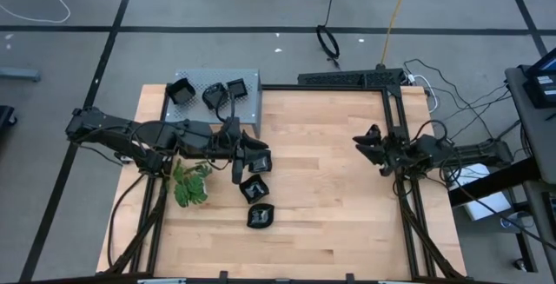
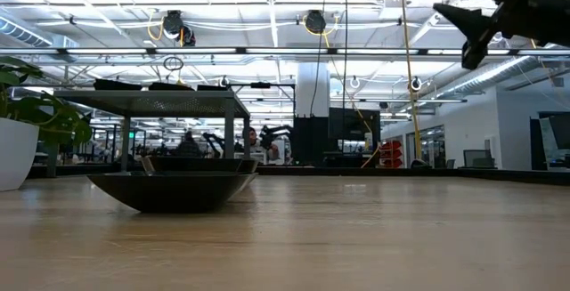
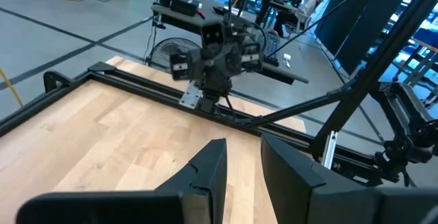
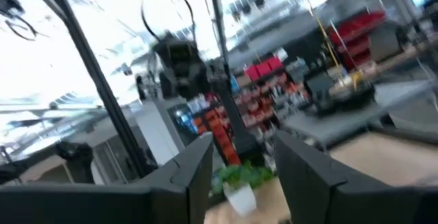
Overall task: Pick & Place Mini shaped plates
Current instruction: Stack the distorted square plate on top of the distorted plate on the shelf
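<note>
Three glossy black mini shaped plates [image 1: 252,187] [image 1: 259,216] rest on their bottoms on the wooden table, left of its middle. The low view shows such plates [image 2: 174,189] from the side. Three more plates [image 1: 181,91] [image 1: 214,98] [image 1: 236,87] sit on the grey perforated shelf [image 1: 248,102] at the far left. My left gripper [image 1: 249,152] [image 3: 243,172] hovers just beyond the nearer plates, open, with bare wood showing between its fingers. My right gripper [image 1: 367,142] [image 2: 476,28] [image 4: 241,166] hangs open at the table's right side, high above the wood.
A green leafy plant [image 1: 191,184] in a white pot [image 2: 16,149] stands near the left edge, beside the plates. A black frame [image 1: 395,102] runs along the table's far and right edges. Bare wood [image 1: 330,197] lies between the two arms.
</note>
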You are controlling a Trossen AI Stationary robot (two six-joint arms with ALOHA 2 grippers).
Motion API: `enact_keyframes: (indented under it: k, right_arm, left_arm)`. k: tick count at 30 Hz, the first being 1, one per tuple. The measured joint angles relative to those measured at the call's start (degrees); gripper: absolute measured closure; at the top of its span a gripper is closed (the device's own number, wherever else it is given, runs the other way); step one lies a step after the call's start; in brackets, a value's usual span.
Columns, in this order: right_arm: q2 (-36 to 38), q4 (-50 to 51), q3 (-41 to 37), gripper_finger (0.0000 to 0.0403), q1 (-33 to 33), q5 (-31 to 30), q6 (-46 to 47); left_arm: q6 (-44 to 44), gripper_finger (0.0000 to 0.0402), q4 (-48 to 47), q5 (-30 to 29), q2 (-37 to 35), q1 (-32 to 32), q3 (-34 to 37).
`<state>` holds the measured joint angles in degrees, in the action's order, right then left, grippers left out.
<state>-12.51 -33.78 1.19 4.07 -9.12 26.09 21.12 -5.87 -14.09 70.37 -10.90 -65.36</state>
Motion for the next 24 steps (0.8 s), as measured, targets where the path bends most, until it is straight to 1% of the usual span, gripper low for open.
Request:
enact_keyframes:
  k: [5, 8, 11, 13, 16, 18, 19, 24]
  right_arm:
    - [-0.20, 0.23, -0.07, 0.0259, 0.01, -0.26, -1.41]
    - [-0.34, 0.80, -0.07, 0.0259, 0.01, -0.07, -3.25]
    - [-0.29, 0.65, -0.09, 0.0259, 0.01, -0.07, -3.04]
    - [-0.31, 0.81, -0.11, 0.0259, 0.01, -0.07, -3.04]
    - [-0.29, 0.76, -0.13, 0.0259, 0.01, -0.07, -3.02]
    - [-0.29, 0.79, -0.13, 0.0259, 0.01, -0.07, -3.02]
    - [-0.29, 0.77, -0.13, 0.0259, 0.01, -0.07, -3.02]
    - [-0.29, 0.79, -0.16, 0.0259, 0.01, -0.03, -3.02]
  left_arm:
    - [-0.34, 0.0309, 0.00, 0.00, 0.00, 0.00, 0.00]
    - [-2.44, 0.0309, 0.09, -0.01, 0.00, 0.00, 0.00]
    - [-2.58, 0.0309, 0.04, 0.31, 0.01, -0.08, 0.00]
    - [-2.82, 0.0309, 0.08, 2.91, 0.44, -0.38, 0.00]
    - [-4.27, 0.0309, -1.04, 9.70, 0.80, -1.49, 0.00]
    - [-4.39, 0.0309, -1.42, 13.08, 1.37, -2.48, -0.04]
    - [-4.39, 0.0309, -2.25, 13.98, 1.69, -2.99, -0.13]
    - [-2.87, 0.0309, -9.66, 14.08, 4.35, -7.03, 0.00]
